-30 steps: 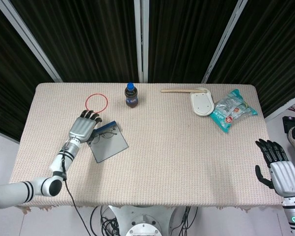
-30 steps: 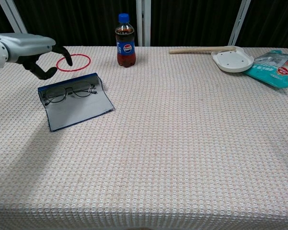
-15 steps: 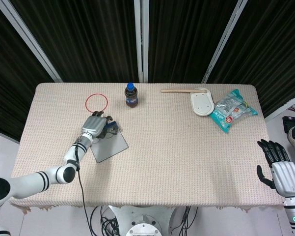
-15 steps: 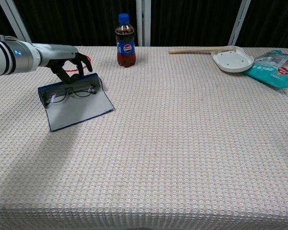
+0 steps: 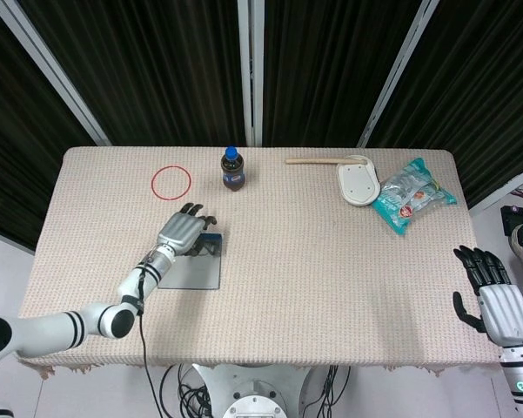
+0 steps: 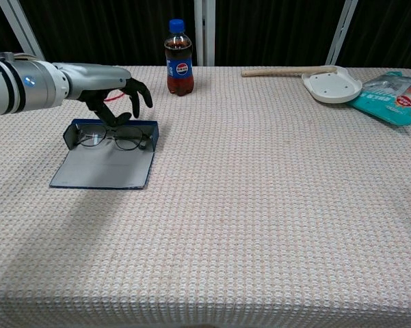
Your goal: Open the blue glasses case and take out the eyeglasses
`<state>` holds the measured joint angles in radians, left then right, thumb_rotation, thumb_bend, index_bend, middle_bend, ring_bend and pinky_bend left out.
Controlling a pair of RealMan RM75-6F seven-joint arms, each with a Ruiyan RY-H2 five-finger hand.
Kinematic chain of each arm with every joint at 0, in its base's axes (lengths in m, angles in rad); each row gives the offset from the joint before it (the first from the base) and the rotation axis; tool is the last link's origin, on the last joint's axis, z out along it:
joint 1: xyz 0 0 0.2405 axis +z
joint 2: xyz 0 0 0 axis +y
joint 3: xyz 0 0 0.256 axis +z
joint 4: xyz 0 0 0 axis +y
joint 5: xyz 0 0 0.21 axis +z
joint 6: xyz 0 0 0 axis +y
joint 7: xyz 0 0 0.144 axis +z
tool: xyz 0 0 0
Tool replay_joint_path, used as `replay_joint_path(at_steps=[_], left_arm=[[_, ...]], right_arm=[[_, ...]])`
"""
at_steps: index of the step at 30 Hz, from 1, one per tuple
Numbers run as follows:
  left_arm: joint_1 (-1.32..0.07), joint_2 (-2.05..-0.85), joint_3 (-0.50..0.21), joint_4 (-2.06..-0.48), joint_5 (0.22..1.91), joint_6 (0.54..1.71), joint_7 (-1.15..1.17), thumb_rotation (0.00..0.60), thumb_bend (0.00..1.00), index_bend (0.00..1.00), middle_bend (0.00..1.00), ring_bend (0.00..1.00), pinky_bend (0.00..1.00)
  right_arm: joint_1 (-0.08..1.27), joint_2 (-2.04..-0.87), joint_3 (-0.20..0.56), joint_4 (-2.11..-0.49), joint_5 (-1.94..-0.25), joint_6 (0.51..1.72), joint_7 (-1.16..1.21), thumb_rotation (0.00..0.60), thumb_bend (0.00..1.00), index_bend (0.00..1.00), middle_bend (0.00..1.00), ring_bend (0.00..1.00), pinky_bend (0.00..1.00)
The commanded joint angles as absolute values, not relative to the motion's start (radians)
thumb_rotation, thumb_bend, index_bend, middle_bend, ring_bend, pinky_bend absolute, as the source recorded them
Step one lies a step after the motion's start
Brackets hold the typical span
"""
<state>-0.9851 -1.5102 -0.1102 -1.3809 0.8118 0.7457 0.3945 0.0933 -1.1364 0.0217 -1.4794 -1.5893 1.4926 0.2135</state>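
Left hand (image 6: 113, 92) over glasses (image 6: 111, 139) in open case (image 6: 102, 164), fingers curled, grip unclear; risk: frame slips, case drags.

Both arms are white with black bands at the joints. Each hand, left hand (image 5: 182, 232) and right hand (image 5: 498, 300), has a silver-grey back and black fingers. A black cable (image 5: 144, 348) hangs from the left arm.
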Motion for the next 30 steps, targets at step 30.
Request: replay_joint_path(at_steps=[30], left_arm=[[-0.977,-1.577,-0.103,-1.28,0.744,0.746,0.442,0.6,0.45,0.41,0.34,0.07,0.0]], right_arm=[[0.093,-1.14,0.021,-1.466,-1.581,1.485,0.227,0.6,0.48,0.0,0.08,0.0,0.0]])
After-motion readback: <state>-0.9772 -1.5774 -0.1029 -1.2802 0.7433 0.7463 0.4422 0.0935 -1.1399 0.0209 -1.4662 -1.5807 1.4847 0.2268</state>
